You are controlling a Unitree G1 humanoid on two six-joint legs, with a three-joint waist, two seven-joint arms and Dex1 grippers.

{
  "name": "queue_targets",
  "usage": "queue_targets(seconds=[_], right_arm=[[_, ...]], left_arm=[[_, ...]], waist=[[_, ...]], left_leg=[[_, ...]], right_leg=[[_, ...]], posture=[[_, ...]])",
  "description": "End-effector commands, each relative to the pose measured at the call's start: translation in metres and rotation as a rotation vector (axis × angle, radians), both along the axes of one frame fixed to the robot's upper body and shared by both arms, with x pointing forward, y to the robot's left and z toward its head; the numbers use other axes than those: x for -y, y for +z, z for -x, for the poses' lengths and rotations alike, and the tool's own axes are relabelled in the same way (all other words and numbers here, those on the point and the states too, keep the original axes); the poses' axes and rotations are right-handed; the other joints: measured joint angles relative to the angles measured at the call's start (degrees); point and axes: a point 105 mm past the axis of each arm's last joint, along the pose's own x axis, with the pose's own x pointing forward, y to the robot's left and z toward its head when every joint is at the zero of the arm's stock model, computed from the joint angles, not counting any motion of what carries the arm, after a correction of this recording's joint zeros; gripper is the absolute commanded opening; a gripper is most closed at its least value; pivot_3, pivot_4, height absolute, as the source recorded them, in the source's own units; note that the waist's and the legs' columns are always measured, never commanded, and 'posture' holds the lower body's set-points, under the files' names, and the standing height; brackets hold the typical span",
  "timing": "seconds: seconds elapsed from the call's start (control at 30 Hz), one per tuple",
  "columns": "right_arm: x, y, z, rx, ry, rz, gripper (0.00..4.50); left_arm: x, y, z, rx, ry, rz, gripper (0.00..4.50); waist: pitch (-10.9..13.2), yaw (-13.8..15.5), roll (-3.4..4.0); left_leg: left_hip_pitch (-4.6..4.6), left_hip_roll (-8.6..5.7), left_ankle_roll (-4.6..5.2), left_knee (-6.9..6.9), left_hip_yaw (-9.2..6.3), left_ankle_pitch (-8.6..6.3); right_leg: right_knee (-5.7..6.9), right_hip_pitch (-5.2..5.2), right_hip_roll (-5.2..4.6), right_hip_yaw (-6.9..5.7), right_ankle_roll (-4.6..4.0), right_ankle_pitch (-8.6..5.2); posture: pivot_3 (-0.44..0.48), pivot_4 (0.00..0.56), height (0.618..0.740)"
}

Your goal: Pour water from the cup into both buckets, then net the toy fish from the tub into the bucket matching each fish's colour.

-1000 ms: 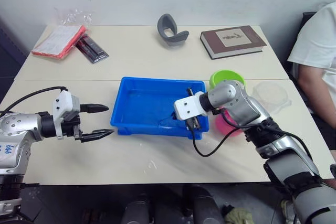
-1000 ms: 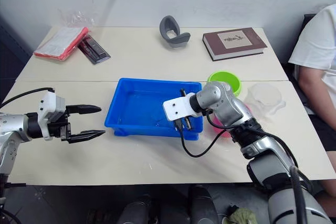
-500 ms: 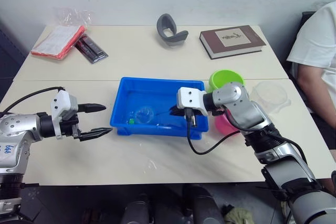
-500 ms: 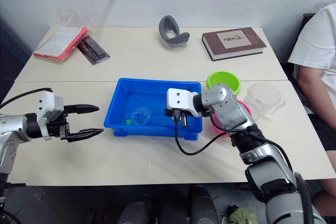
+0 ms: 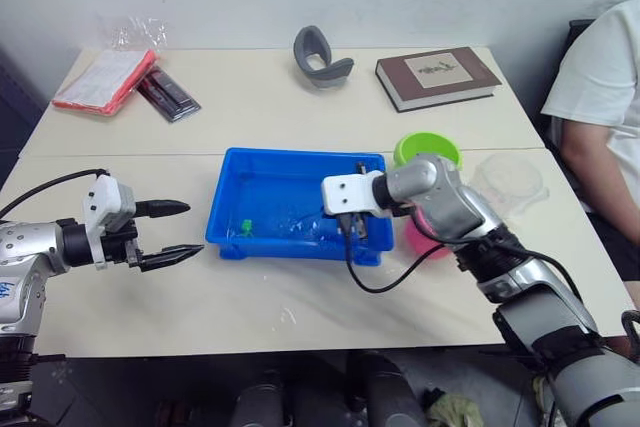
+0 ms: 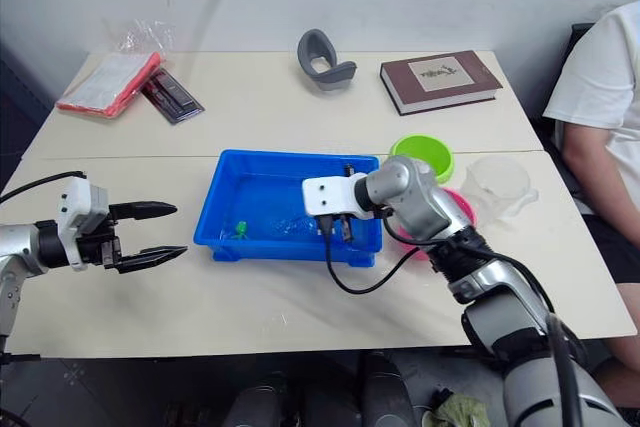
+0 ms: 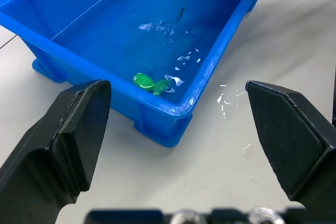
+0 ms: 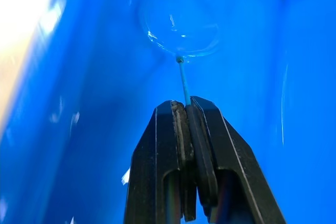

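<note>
Netting step: your right gripper (image 8: 188, 109) pinches the net (image 8: 181, 27) handle in the tub (image 5: 262, 161); left gripper (image 5: 178, 233) spread, idle. Scoop the green fish (image 7: 149, 83) next.

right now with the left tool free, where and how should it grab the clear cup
Probably by the side wall just under the rim. The cup stands upright on the table, mouth up, beside the pink bucket and green bucket, so come level from its far, open side, with the fingers spanning the wall. The open left tool sits across the tub, so reach looks doubtful.
</note>
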Motion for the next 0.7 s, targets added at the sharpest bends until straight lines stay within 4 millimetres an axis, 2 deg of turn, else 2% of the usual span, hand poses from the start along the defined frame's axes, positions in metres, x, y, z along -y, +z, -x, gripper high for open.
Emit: queue_targets(seconds=[0.03, 0.2, 0.3, 0.47, 0.53, 0.7], right_arm=[[-0.012, 0.01, 0.001, 0.009, 0.014, -0.046, 0.0], [-0.025, 0.014, 0.006, -0.073, -0.001, -0.204, 0.0], [-0.018, 0.022, 0.009, -0.064, -0.017, -0.285, 0.0], [0.016, 0.04, 0.01, -0.021, -0.073, -0.436, 0.0], [0.033, 0.044, 0.018, -0.032, -0.062, -0.489, 0.0], [0.074, 0.043, 0.03, -0.03, -0.111, -0.509, 0.0]], left_arm=[[-0.004, 0.01, 0.002, 0.045, 0.013, -0.012, 4.41], [-0.004, 0.01, 0.002, 0.044, 0.02, -0.011, 4.41], [-0.001, 0.012, 0.002, 0.056, 0.013, 0.007, 4.41], [0.005, 0.023, -0.002, 0.103, 0.005, 0.049, 4.41], [0.007, 0.03, -0.004, 0.125, 0.004, 0.063, 4.41], [0.019, 0.04, -0.008, 0.153, -0.03, 0.099, 4.41]], waist=[[0.0, -0.1, 0.0], [0.0, -0.1, 0.0], [0.0, 0.0, 0.0], [0.0, 0.2, 0.0], [0.0, 0.4, 0.0], [0.0, 1.0, -0.01]], left_leg=[[0.0, 0.0, 0.0, 0.0, 0.0, 0.0], [0.0, 0.0, 0.0, 0.0, -0.03, 0.0], [-0.01, 0.01, -0.01, -0.02, -0.05, -0.01], [-0.04, -0.06, 0.01, -0.01, -0.07, -0.02], [-0.04, -0.04, 0.0, -0.02, -0.11, -0.02], [0.0, -0.03, -0.01, -0.05, -0.05, -0.03]], right_leg=[[0.0, 0.0, 0.0, 0.0, 0.0, 0.0], [0.0, 0.0, -0.02, -0.02, 0.0, 0.0], [0.0, 0.0, -0.03, -0.03, 0.0, 0.0], [-0.02, 0.01, -0.06, -0.1, 0.0, 0.0], [-0.03, 0.01, -0.06, -0.13, 0.0, 0.0], [-0.04, 0.04, -0.01, -0.13, 0.0, 0.0]], posture=[[0.0, 0.15, 0.74], [0.0, 0.15, 0.74], [0.0, 0.15, 0.74], [0.0, 0.15, 0.74], [0.0, 0.15, 0.74], [0.0, 0.15, 0.74]])
